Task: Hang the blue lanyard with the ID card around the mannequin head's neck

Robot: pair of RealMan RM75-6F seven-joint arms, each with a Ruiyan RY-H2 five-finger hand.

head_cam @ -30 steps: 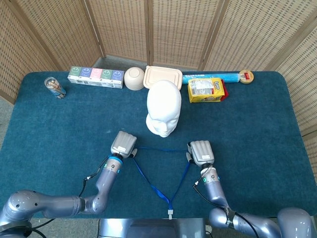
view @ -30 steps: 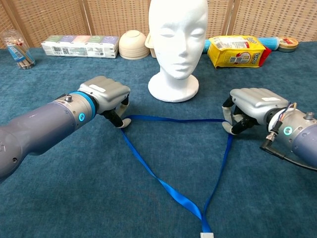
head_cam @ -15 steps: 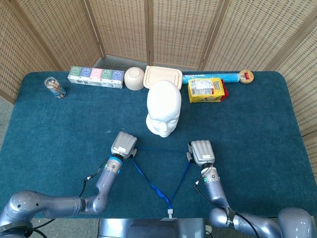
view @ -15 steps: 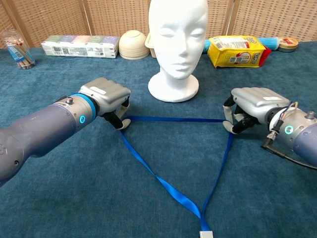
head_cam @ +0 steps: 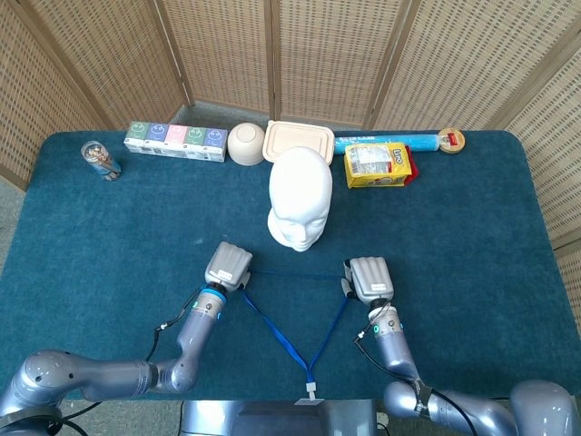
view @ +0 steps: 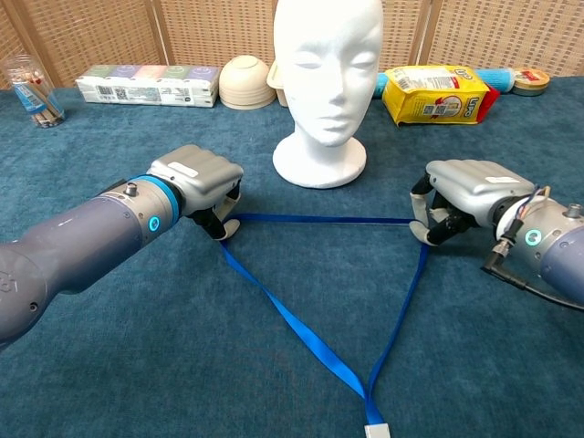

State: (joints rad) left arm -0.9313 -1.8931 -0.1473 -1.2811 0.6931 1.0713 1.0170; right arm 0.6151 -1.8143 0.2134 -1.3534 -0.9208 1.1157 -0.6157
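Blue ribbon, the lanyard (view: 310, 342) lies as a triangle across the lower middle of the frame, its far side stretched taut just before the mannequin head (view: 327, 87). The left hand (view: 196, 187) and right hand (view: 461, 196) each pinch a corner with curled fingers, likely to spread the loop wide enough to pass over the head.

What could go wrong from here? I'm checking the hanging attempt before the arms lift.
The loop of the blue lanyard stretched between the left hand and right hand lies flat on the cloth, so a weak hold may slip as it rises. The mannequin head stands free on its base, so the strap could catch it and tip it. The clip end at the table edge may drag.
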